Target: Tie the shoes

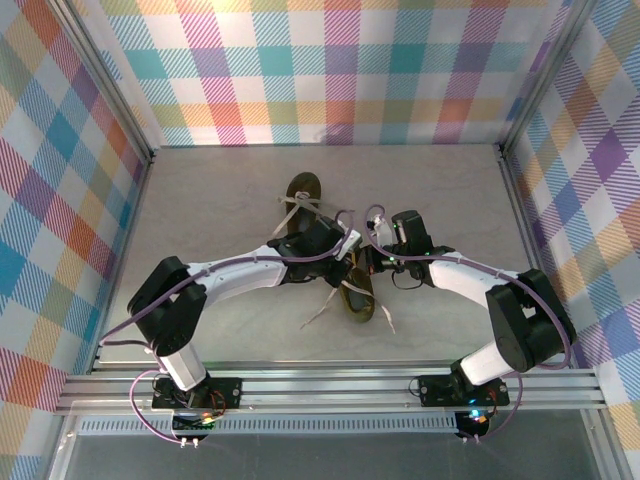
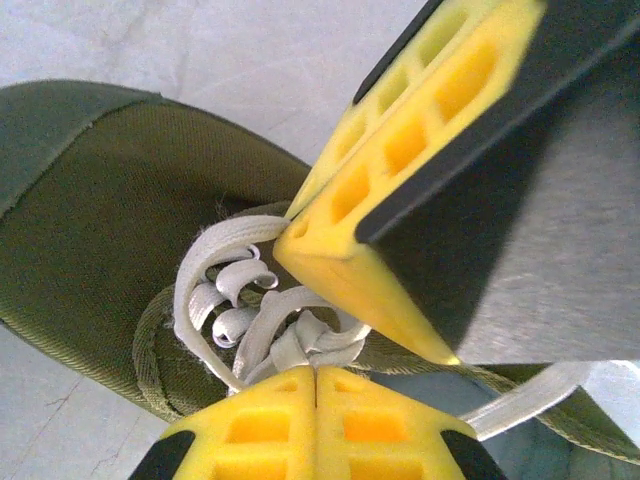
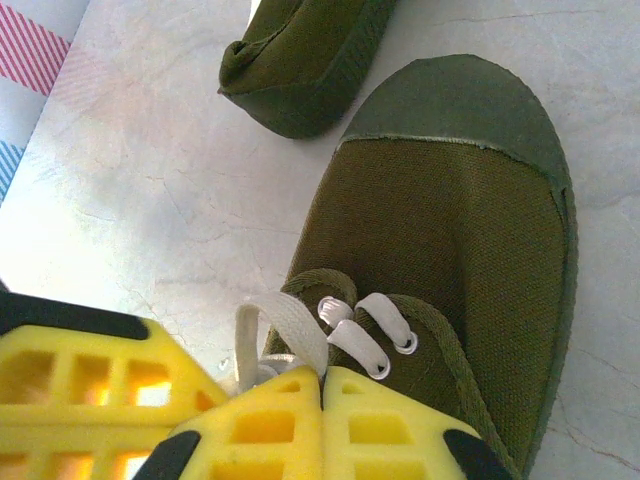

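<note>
Left hand (image 2: 316,375), right hand (image 3: 322,375) pinching laces (image 3: 298,335); grey tabletop (image 1: 220,200) (plaid walls (image 1: 340,70)).

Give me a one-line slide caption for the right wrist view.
Shut right end effector meets a lace loop on the olive shoe.

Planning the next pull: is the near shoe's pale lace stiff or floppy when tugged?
Probably floppy: the lace curls in loose flat loops. The shoe looks light canvas, so a tug may drag it across the smooth table.
</note>
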